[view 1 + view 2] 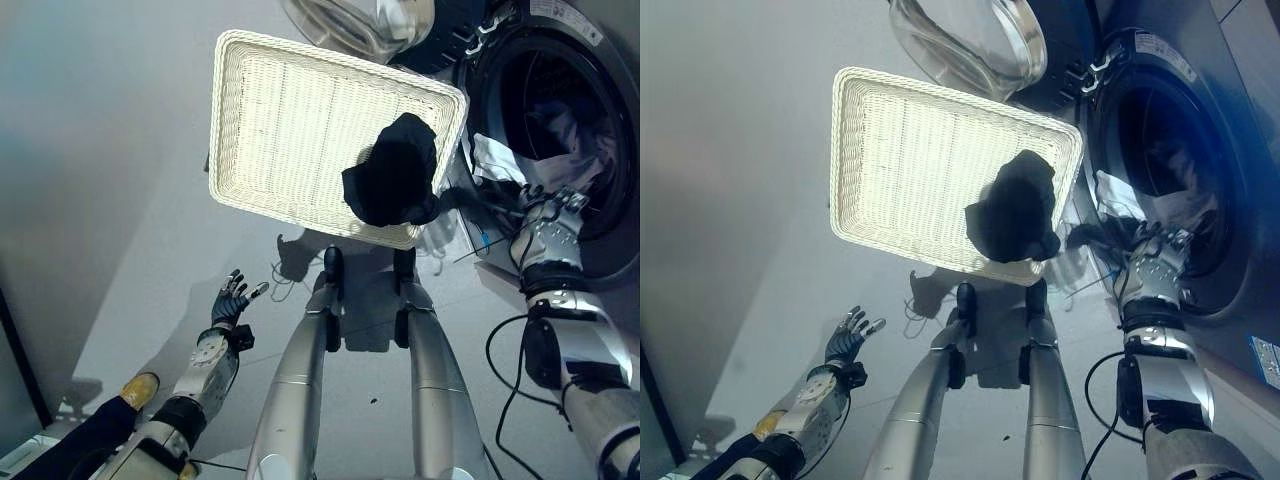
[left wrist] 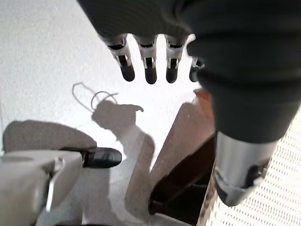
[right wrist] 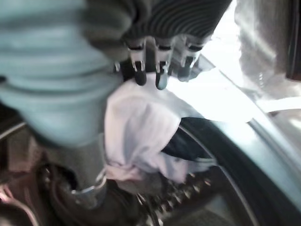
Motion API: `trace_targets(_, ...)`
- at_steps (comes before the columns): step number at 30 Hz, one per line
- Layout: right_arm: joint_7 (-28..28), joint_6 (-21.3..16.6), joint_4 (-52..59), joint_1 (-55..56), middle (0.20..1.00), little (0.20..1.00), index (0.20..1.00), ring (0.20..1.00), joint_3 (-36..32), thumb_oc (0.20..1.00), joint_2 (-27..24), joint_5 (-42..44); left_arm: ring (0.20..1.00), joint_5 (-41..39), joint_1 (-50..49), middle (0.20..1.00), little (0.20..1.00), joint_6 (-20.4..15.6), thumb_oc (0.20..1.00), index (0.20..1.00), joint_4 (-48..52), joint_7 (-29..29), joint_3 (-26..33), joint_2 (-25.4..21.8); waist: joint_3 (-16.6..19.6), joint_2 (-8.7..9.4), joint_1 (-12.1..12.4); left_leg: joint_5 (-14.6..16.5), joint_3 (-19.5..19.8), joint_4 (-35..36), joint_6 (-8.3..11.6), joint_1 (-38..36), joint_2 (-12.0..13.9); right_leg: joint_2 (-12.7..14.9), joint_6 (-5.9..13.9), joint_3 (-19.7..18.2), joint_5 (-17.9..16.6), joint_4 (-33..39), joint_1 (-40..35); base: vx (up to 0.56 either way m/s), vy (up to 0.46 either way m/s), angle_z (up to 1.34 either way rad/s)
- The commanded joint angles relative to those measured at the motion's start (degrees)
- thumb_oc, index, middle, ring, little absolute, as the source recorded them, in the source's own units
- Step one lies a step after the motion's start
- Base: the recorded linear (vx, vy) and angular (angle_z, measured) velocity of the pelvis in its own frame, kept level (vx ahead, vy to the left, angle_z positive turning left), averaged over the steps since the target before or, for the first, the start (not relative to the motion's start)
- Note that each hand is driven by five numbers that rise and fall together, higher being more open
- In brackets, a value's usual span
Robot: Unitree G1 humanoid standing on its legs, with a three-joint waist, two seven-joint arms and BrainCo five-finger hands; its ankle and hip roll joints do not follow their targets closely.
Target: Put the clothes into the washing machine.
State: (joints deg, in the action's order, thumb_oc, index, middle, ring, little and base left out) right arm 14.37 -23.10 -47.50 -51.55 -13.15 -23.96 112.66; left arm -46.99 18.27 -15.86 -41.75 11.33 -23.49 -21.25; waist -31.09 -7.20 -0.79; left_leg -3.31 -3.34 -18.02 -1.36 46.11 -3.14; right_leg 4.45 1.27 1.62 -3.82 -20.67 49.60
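A black garment point(image 1: 395, 175) lies bunched in the near right corner of the white wicker basket point(image 1: 225, 120) on the floor. To the right is the washing machine, its drum point(image 1: 560, 100) holding dark and light clothes. A white cloth point(image 3: 141, 136) hangs over the drum's rim. My right hand point(image 1: 548, 215) is at that rim; its fingers point(image 3: 160, 75) are straight above the cloth and the thumb lies apart below it. My left hand point(image 1: 230, 305) hovers low over the floor, left of the basket's near edge, its fingers point(image 2: 149, 70) spread with nothing in them.
The machine's round glass door point(image 1: 970, 45) stands swung open just beyond the basket's far right corner. A person's yellow shoe point(image 1: 140, 388) and dark trouser leg are on the floor at the lower left, close to my left arm.
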Motion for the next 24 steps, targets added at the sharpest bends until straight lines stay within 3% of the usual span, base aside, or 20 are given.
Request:
trace_targets(1, -4.8, -0.8, 2.3, 3.9, 1.0, 1.0, 1.0, 1.0, 0.6, 1.0, -2.1, 0.3, 1.0, 0.3, -1.5, 1.0, 1.0, -3.1, 1.0, 1.0, -2.3, 1.1, 0.2, 4.3, 1.3, -5.31, 0.7, -0.1, -0.4, 3.7, 3.63, -1.8, -0.4, -4.5, -0.09, 3.3, 8.7, -7.3, 0.4, -0.03, 0.033, -0.09)
trace_targets(7, -5.0, -4.1, 7.6, 7.8, 1.0, 1.0, 1.0, 1.0, 2.8, 1.0, 4.2, 0.3, 1.0, 0.2, -1.2, 1.0, 1.0, -4.4, 1.0, 1.0, -2.7, 1.6, 0.0, 5.8, 1.3, -5.06, 0.2, -1.1, -0.7, 4.8, 3.44, -1.6, -0.3, -5.0, -0.21, 2.7, 7.6, -6.2, 0.5, -0.03, 0.062, -0.06)
trace_targets(12, -8.4, -4.3, 11.2, 13.8, 1.0, 1.0, 1.0, 1.0, 7.1, 1.0, 9.9, 0.3, 1.0, 0.2, -1.9, 1.0, 1.0, -5.5, 1.0, 1.0, -2.5, 2.9, -0.3, 7.5, 1.3, -4.8, -0.7, -1.0, -1.1, 5.7, 3.19, -2.6, -0.7, -5.2, -0.14, 1.7, 7.9, -5.6, -0.3, -0.02, 0.09, -0.05)
trace_targets(15, -13.7, -3.3, 11.6, 18.1, 1.0, 1.0, 1.0, 1.0, 12.6, 1.0, 11.3, 0.3, 1.0, 0.3, -2.9, 1.0, 1.0, -6.3, 1.0, 1.0, -2.2, 3.7, 0.0, 8.6, 1.3, -4.37, -1.4, -1.2, -1.1, 6.2, 3.0, -3.2, -1.0, -5.4, -0.26, 0.9, 7.2, -4.3, -1.0, -0.03, 0.116, -0.04)
trace_targets(17, -14.6, -4.6, 12.8, 20.4, 1.0, 1.0, 1.0, 1.0, 15.1, 1.0, 12.0, -4.4, 1.0, 0.1, -3.5, 1.0, 1.0, -6.4, 1.0, 1.0, -1.8, 4.2, 0.2, 8.9, 1.3, -4.02, -1.8, -1.1, -1.2, 6.3, 2.94, -3.7, -1.2, -5.3, -0.22, 0.7, 6.7, -3.5, -1.5, -0.03, 0.11, -0.04)
trace_targets(19, -14.7, -8.4, 14.5, 22.8, 1.0, 1.0, 1.0, 1.0, 17.8, 1.0, 13.2, -14.6, 1.0, 0.1, -4.1, 1.0, 1.0, -6.6, 1.0, 1.0, -1.5, 4.4, 0.6, 9.3, 1.3, -3.59, -2.1, -1.3, -1.3, 6.8, 2.88, -4.2, -1.2, -5.4, -0.21, 0.4, 6.2, -2.4, -2.3, -0.04, 0.105, -0.06)
trace_targets(20, -11.1, -11.8, 16.6, 25.1, 1.0, 1.0, 1.0, 1.0, 20.6, 1.0, 13.7, -29.0, 1.0, 0.1, -4.7, 1.0, 1.0, -6.6, 1.0, 1.0, -1.3, 4.7, 0.9, 9.5, 1.3, -2.91, -2.5, -1.3, -1.3, 7.2, 2.86, -4.8, -1.4, -5.5, -0.17, 0.2, 5.6, -1.1, -3.2, -0.05, 0.107, -0.07)
trace_targets(21, -7.7, -13.9, 17.4, 26.1, 1.0, 1.0, 1.0, 1.0, 22.2, 1.0, 13.8, -35.8, 1.0, 0.2, -4.8, 1.0, 1.0, -6.5, 1.0, 1.0, -1.2, 5.0, 1.0, 9.6, 1.3, -2.61, -2.7, -1.4, -1.2, 7.4, 2.82, -5.0, -1.5, -5.6, -0.12, 0.1, 5.2, -0.5, -3.4, -0.07, 0.12, -0.05)
trace_targets(22, 2.9, -16.2, 18.8, 27.5, 1.0, 1.0, 1.0, 1.0, 25.9, 1.0, 13.0, -58.0, 1.0, 0.4, -5.1, 1.0, 1.0, -6.3, 1.0, 1.0, -0.7, 5.6, 1.4, 9.9, 1.3, -1.88, -3.0, -1.6, -1.1, 7.8, 2.76, -5.3, -1.6, -5.5, 0.0, 0.1, 4.1, 1.1, -4.0, -0.04, 0.061, -0.02)
trace_targets(23, 2.9, -16.2, 18.8, 27.5, 1.0, 1.0, 1.0, 1.0, 25.9, 1.0, 13.0, -58.0, 1.0, 0.4, -5.1, 1.0, 1.0, -6.3, 1.0, 1.0, -0.7, 5.6, 1.4, 9.9, 1.3, -1.88, -3.0, -1.6, -1.1, 7.8, 2.76, -5.3, -1.6, -5.5, 0.0, 0.1, 4.1, 1.1, -4.0, -0.07, 0.085, -0.05)
trace_targets(24, 14.9, -15.2, 21.6, 28.3, 1.0, 1.0, 1.0, 1.0, 28.9, 1.0, 11.4, -77.9, 1.0, 0.2, -5.3, 1.0, 1.0, -6.0, 1.0, 1.0, -0.4, 5.9, 2.0, 9.9, 1.3, -1.07, -3.3, -1.7, -1.0, 8.1, 2.75, -5.5, -1.7, -5.3, 0.22, 0.1, 3.1, 2.6, -4.4, -0.07, 0.079, -0.08)
